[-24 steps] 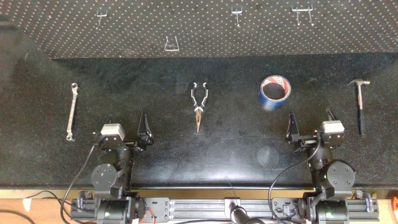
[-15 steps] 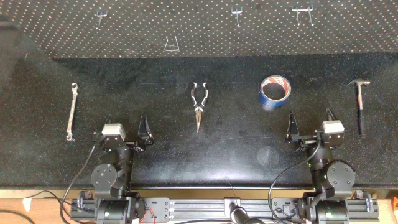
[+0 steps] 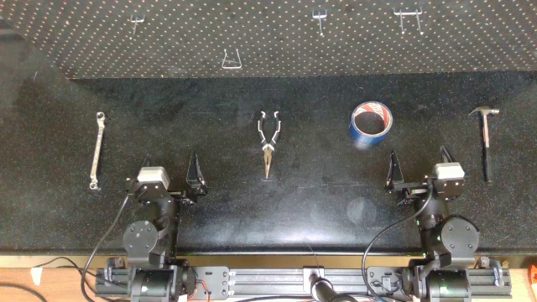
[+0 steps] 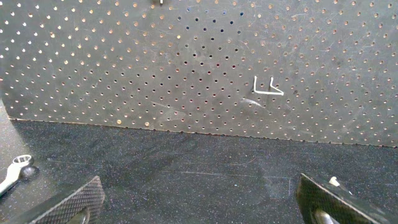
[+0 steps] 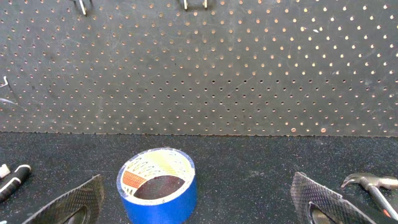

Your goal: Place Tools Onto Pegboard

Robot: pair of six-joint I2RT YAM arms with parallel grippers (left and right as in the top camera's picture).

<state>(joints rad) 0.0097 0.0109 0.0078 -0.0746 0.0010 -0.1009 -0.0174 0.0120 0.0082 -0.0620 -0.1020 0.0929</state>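
Note:
On the black mat lie a wrench [image 3: 97, 150] at the left, pliers [image 3: 268, 141] with white-and-black handles in the middle, a blue tape roll [image 3: 370, 123] right of centre, and a hammer [image 3: 484, 139] at the far right. The black pegboard [image 3: 277, 38] stands at the back with metal hooks [image 3: 232, 60]. My left gripper [image 3: 170, 168] rests open near the front, between wrench and pliers. My right gripper [image 3: 417, 164] rests open between tape and hammer. The tape roll [image 5: 158, 185] stands just ahead of the right fingers, and the hammer head [image 5: 367, 182] shows beside them. The wrench end [image 4: 18, 168] is near the left fingers.
More hooks hang along the pegboard's upper part: one at the left [image 3: 136, 22], one in the middle [image 3: 318, 17] and a double one at the right [image 3: 409, 17]. A wire hook [image 4: 267, 88] faces the left wrist camera. The table's front edge runs by the arm bases.

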